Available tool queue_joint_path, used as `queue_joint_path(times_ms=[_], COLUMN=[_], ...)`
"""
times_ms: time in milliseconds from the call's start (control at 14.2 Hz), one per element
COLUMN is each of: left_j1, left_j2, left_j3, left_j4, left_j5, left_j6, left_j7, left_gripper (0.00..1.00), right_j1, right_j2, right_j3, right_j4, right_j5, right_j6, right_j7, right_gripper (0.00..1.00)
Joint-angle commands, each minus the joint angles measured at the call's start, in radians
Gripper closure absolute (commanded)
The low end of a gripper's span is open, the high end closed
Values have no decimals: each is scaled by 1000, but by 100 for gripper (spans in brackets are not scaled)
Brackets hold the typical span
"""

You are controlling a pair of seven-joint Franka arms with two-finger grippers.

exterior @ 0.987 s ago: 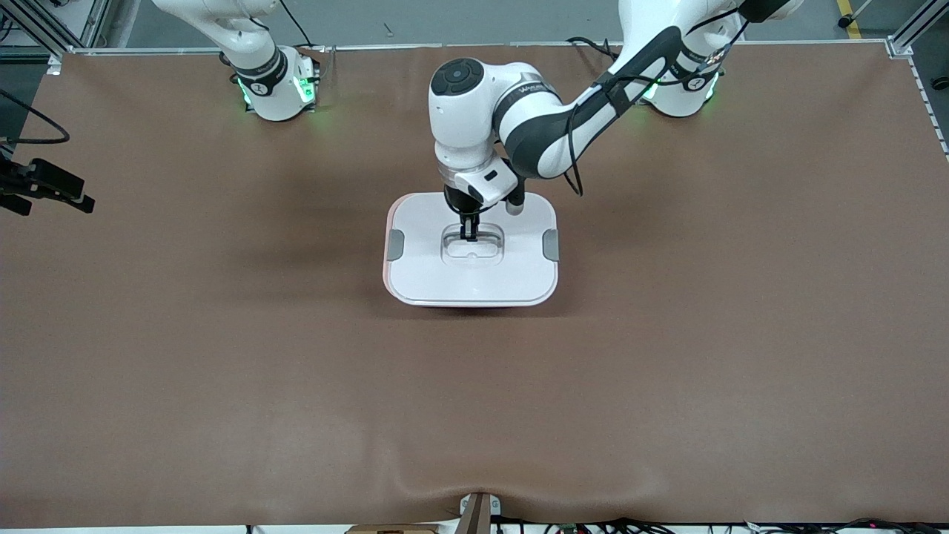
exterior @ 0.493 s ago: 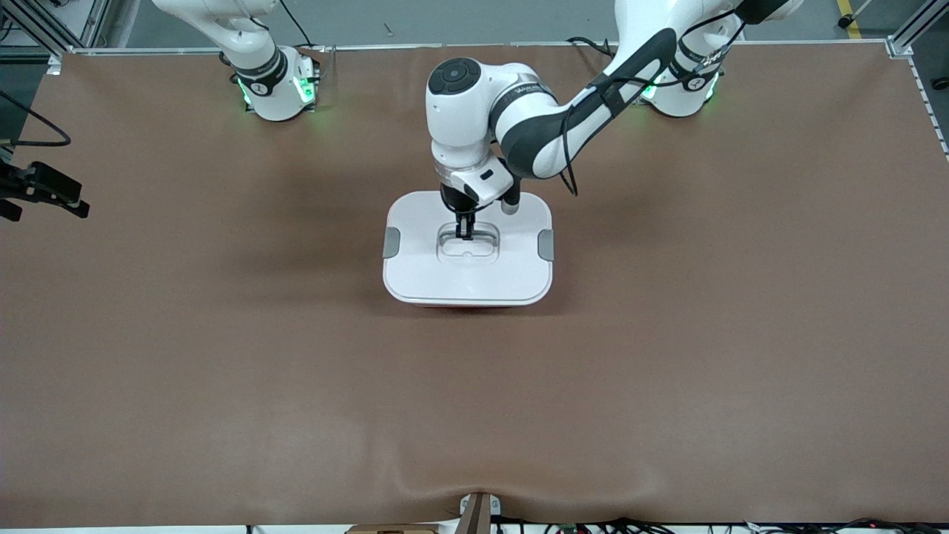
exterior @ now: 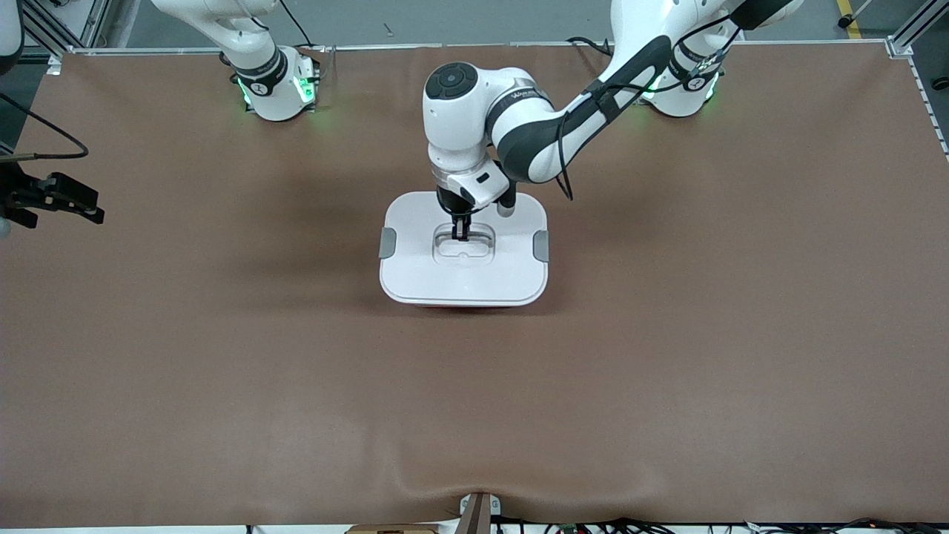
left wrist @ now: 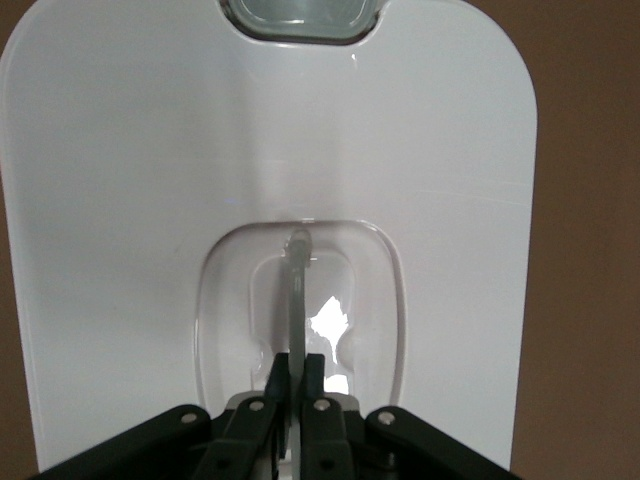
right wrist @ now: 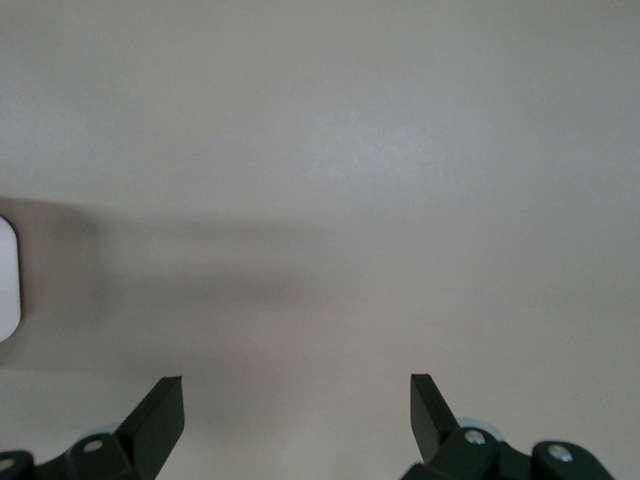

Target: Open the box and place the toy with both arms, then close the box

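Observation:
The box shows as its white lid point(exterior: 415, 271) in the middle of the table, with a thin strip of pink tub point(exterior: 445, 305) under the edge nearest the front camera. Grey clips point(exterior: 387, 243) sit on both short sides. My left gripper point(exterior: 460, 236) reaches down into the recessed centre and is shut on the thin upright handle point(left wrist: 297, 285); in the left wrist view the left gripper point(left wrist: 299, 362) pinches it between both fingers. My right gripper point(exterior: 63, 200) hangs open and empty at the right arm's end of the table, seen also in its wrist view point(right wrist: 297, 385). The toy is hidden.
The brown table mat point(exterior: 667, 356) spreads wide around the box. A small ripple in the mat point(exterior: 445, 486) lies at the edge nearest the front camera. Both arm bases with green lights point(exterior: 276, 89) stand along the table's top edge.
The left gripper and the lid have shifted slightly toward the right arm's end, and the pink rim at that side is now covered. The right gripper has moved a little.

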Motion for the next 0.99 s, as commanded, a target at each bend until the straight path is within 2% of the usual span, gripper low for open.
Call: queue_joint_path(times_ms=[0, 634, 916], left_j1=[-19, -13, -17], left_j2=[12, 7, 7], left_j3=[5, 5, 5], left_j4=[25, -12, -15], left_j5=[45, 45, 46], left_j6=[4, -10, -10], left_j7=[-128, -128, -128], left_gripper=[100, 100, 100], right_j1=[-44, -45, -48], right_j2=[0, 2, 2], right_j3=[7, 9, 9], right_j4=[16, 17, 22], right_j5=[10, 25, 83], right_j6=[3, -20, -19], right_j7=[1, -3, -3], right_gripper=[0, 0, 0])
